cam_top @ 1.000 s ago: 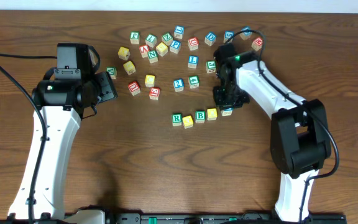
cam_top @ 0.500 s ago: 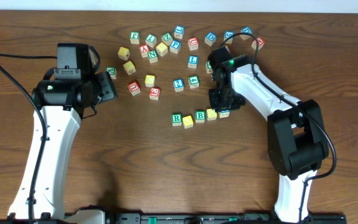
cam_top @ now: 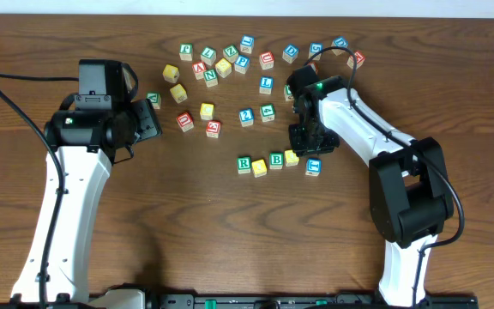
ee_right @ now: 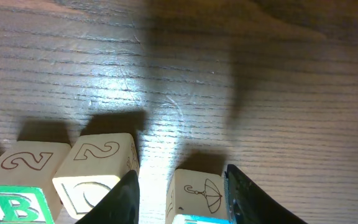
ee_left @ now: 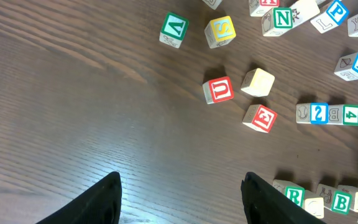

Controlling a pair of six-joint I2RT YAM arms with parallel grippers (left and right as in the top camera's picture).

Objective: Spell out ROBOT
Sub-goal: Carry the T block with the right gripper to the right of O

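Observation:
A row of cubes lies mid-table: green R point(cam_top: 243, 163), a yellow-faced cube point(cam_top: 259, 167), green B point(cam_top: 275, 160) and a second yellow-faced cube point(cam_top: 292, 157). A blue-lettered cube point(cam_top: 313, 166) sits just right of the row, slightly nearer and apart from it. My right gripper point(cam_top: 307, 144) is around this cube. In the right wrist view the gripper point(ee_right: 179, 180) straddles the blue-topped cube point(ee_right: 194, 190). Its right finger is against the cube and its left finger stands clear, so it is open. My left gripper point(cam_top: 148, 120) point(ee_left: 182, 180) is open over bare wood, far left of the row.
Several other letter cubes are scattered across the back of the table, among them an L point(cam_top: 267, 85) and red-lettered ones point(cam_top: 185, 121) point(cam_top: 213, 129). One green-lettered cube point(cam_top: 153, 99) lies beside the left gripper. A black cable point(cam_top: 341, 51) loops over the right arm.
The right gripper brought the blue-lettered cube to the row's right end, opened its jaws and stayed around the cube, leaving it on the table. The left arm has not moved.

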